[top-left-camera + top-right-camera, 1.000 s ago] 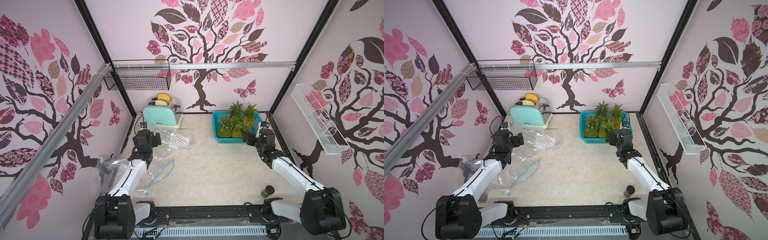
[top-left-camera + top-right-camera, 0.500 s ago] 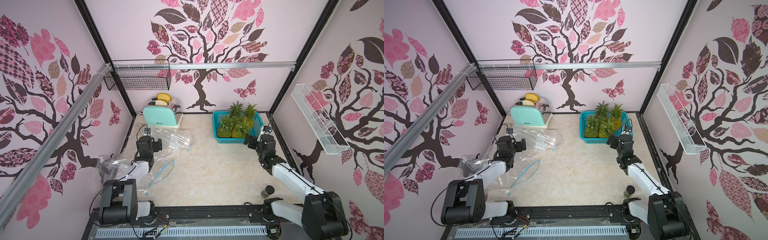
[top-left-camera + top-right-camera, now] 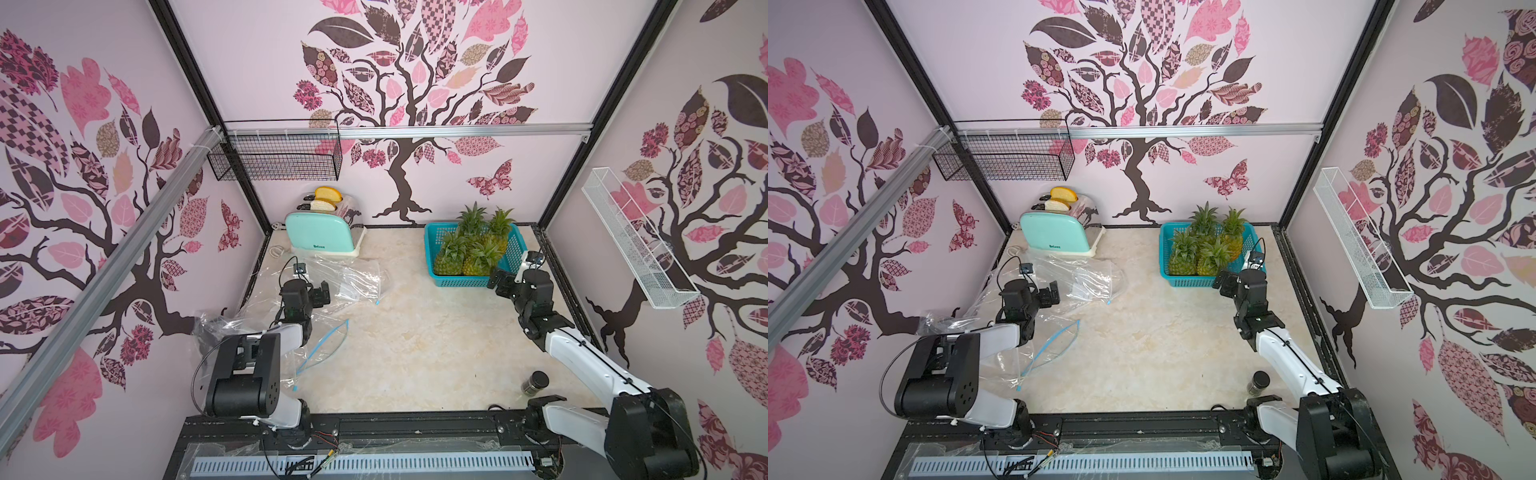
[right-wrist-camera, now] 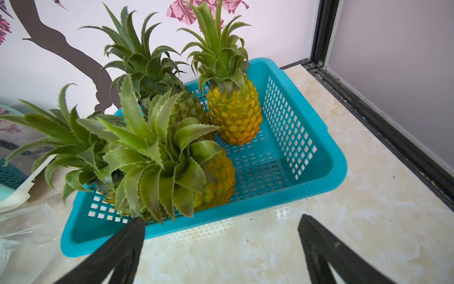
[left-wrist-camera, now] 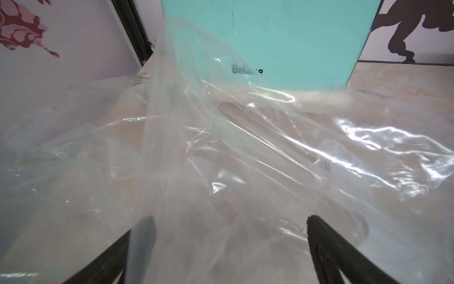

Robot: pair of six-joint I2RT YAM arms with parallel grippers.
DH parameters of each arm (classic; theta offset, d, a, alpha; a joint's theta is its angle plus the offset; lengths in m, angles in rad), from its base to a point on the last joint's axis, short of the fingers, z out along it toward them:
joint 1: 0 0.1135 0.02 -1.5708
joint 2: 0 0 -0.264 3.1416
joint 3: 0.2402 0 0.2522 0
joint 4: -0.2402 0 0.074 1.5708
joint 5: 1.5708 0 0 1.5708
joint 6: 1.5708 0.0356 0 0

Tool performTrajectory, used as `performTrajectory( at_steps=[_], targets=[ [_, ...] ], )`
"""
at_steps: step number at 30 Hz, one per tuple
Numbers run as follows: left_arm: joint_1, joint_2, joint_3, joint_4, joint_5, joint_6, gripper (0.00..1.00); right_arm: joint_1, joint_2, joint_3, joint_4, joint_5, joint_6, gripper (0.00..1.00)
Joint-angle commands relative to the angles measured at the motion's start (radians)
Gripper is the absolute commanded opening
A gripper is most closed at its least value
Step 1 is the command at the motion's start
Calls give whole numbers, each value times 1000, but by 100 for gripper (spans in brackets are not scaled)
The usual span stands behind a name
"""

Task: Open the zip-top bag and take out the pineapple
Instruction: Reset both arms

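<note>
Several pineapples [image 3: 473,245] [image 3: 1208,245] [image 4: 233,115] stand in a teal basket [image 3: 457,282] [image 3: 1192,283] [image 4: 339,169] at the back right. A clear zip-top bag [image 3: 353,276] [image 3: 1088,278] [image 5: 245,147] lies crumpled in front of the toaster. A second bag with a blue zip strip [image 3: 328,345] [image 3: 1054,349] lies nearer the front. My left gripper [image 3: 322,295] [image 3: 1050,295] [image 5: 229,218] is open low over the clear bag, and a fold of film covers one finger. My right gripper [image 3: 500,284] [image 3: 1225,286] [image 4: 222,220] is open just in front of the basket, with only bare table between its fingers.
A mint toaster [image 3: 322,232] [image 5: 270,37] holding bread stands at the back left. More crumpled plastic [image 3: 216,328] lies by the left wall. A small dark jar [image 3: 536,382] stands front right. A black wire basket [image 3: 276,160] and a white wire shelf [image 3: 636,245] hang on the walls.
The left gripper has come down lower, the left arm folding at its elbow. Both grippers have stayed open.
</note>
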Motion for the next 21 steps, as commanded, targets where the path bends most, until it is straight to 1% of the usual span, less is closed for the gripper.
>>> performTrajectory(
  at_steps=[1,2,4,5,8,10,11,12,13,15,17,19,21],
  targets=[
    [5,1,-13,80,29,-8,98,2,-7,15,6,9,2,99],
    [5,13,-24,120,37,-5,98,2,-2,16,7,6,5,99],
    [5,0,-35,113,46,1,98,2,4,16,15,-12,7,99],
    [5,0,-56,145,48,0,98,3,7,14,20,-22,8,100],
    [6,55,-132,360,48,3,98,2,6,13,34,-45,4,100],
    [1,25,-121,289,46,10,98,2,4,18,28,-71,-23,99],
    [-1,27,-122,286,43,11,98,2,3,23,22,-77,-39,100],
    [0,43,-127,325,43,11,98,2,6,26,13,-70,-54,99],
    [-1,45,-128,333,42,10,98,2,11,26,10,-61,-62,100],
    [-1,26,-114,271,35,6,98,2,24,37,-15,-45,-81,99],
    [0,38,-121,307,30,9,98,2,38,46,-31,-11,-83,100],
    [-1,27,-117,278,29,7,98,3,58,41,-18,19,-95,99],
    [-2,32,-119,294,30,8,98,2,86,31,5,58,-103,99]
  ],
)
